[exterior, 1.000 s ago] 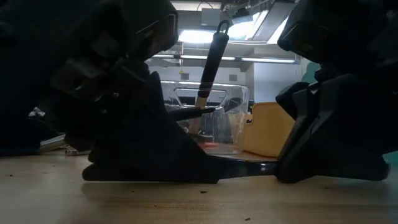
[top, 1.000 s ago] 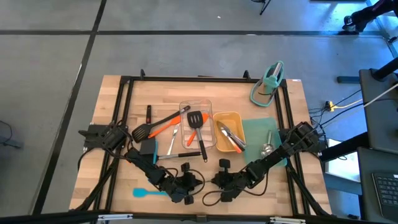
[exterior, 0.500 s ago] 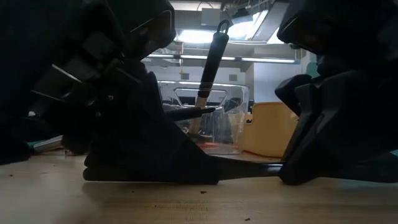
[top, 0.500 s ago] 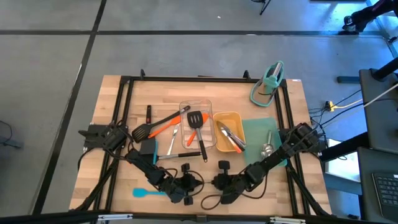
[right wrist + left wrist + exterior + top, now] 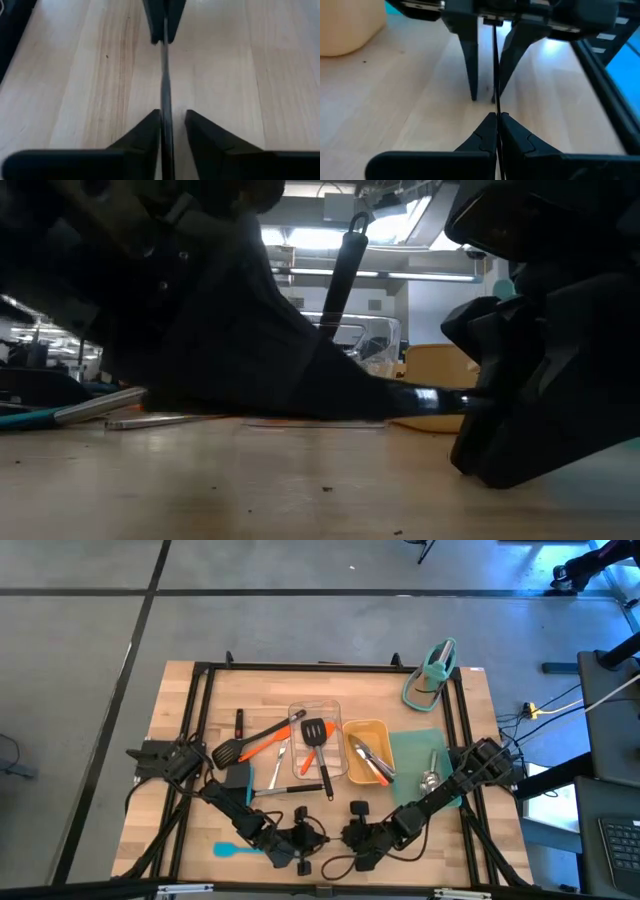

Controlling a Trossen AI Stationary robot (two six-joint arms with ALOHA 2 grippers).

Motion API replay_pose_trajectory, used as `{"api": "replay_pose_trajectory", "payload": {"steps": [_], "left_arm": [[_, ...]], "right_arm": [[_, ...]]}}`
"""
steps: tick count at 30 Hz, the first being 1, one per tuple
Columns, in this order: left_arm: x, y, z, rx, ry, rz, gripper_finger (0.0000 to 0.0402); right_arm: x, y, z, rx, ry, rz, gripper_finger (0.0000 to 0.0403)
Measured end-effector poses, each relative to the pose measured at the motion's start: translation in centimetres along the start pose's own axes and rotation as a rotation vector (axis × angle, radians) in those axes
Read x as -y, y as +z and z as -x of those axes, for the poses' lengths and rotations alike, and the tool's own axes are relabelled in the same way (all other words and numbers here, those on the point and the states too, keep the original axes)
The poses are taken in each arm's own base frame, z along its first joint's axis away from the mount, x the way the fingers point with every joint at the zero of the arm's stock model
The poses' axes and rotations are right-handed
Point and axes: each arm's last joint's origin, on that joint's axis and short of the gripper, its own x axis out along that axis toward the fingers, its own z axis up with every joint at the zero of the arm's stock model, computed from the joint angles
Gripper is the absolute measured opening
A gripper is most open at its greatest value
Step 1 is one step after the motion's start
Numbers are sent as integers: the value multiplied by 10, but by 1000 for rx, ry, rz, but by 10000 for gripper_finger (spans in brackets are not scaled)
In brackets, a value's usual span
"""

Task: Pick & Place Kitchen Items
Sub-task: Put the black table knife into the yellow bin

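Utensil (image 5: 164, 75), thin and dark, is bridging our pincers at lower centre overhead: left pincer (image 5: 496, 115) is clamping one end, right pincer (image 5: 173, 113) is standing slightly apart around the other.

We see a pale wooden bench (image 5: 180, 710) with a lengthwise grain, edged by a black frame (image 5: 205, 690). On it a clear tray (image 5: 296, 715) holds a black slotted turner (image 5: 317, 730) and an orange utensil, and beside it a yellow tray (image 5: 352, 730) carries shiny steel tongs (image 5: 368, 755) and an orange-handled piece. A second black turner (image 5: 228, 751) has a black stem. A blue spatula (image 5: 236, 850) lies near the front edge. A teal mat (image 5: 415, 745) bears a steel spoon (image 5: 429, 778), and a teal stand (image 5: 432, 670) sits at the back corner. Both arms and each pincer, left pincer (image 5: 497, 125) and right pincer (image 5: 172, 122), are black, with a thin dark rod (image 5: 164, 90) between them. The floor (image 5: 80, 640) is grey with dark lines.
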Motion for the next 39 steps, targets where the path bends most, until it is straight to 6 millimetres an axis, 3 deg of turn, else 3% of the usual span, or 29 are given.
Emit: {"api": "replay_pose_trajectory", "payload": {"steps": [4, 8, 11, 16, 23, 31, 39], "left_arm": [[1, 2, -1, 8, -16, -25, 2], [1, 1, -1, -4, -7, -26, 2], [0, -1, -1, -28, 17, -20, 2], [-4, -7, 0, -73, 49, -20, 2], [-2, -7, 1, -59, 46, -54, 6], [17, 10, 15, 60, -41, -104, 59], [29, 23, 36, 136, 28, -173, 128]], "right_arm": [[0, 0, 0, 1, -4, -4, 130], [0, 0, 0, 2, -6, -9, 128], [0, 0, 0, -1, -8, -21, 102], [1, -1, 0, -15, 2, -39, 22], [-3, 5, 2, -31, 9, -40, 16], [-12, 24, 14, -124, -22, -1, 16], [-18, 45, 24, -101, -28, -10, 16]]}}
